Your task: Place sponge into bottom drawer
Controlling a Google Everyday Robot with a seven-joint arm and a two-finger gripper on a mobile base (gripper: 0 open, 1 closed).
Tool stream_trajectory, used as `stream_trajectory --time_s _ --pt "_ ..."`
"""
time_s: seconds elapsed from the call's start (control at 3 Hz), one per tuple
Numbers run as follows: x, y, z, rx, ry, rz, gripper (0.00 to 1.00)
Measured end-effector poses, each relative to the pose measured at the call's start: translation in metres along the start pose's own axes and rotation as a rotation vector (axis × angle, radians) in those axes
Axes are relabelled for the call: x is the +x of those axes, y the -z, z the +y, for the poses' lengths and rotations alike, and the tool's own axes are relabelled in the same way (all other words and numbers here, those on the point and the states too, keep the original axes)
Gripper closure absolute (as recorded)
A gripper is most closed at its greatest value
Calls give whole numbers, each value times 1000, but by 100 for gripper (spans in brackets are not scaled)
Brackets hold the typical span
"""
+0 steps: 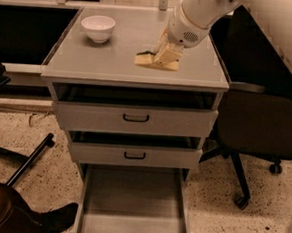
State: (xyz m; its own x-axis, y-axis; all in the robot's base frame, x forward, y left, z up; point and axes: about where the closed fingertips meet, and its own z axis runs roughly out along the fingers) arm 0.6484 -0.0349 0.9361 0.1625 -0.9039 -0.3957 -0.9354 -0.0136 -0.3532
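The sponge (149, 60), yellow foam with a dark green layer, hangs in my gripper (166, 54) just above the front right part of the grey cabinet top (105, 60). My gripper's fingers are closed around the sponge, and the white arm reaches down from the upper right. The bottom drawer (132, 208) is pulled out wide open below, and its flat grey floor shows nothing on it. It lies well below and in front of the gripper.
A white bowl (97, 27) stands at the back left of the cabinet top. The two upper drawers (136, 119) with black handles are slightly open. A dark office chair (258, 121) stands to the right. A person's leg and shoe (24, 215) are at the lower left.
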Motion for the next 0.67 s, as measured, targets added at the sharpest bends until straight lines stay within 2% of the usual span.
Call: stream_trajectory --time_s 0.33,0.67 --pt "-11 2 59 -77 -58 -21 100" --pt "-7 -9 112 -135 -144 -48 100"
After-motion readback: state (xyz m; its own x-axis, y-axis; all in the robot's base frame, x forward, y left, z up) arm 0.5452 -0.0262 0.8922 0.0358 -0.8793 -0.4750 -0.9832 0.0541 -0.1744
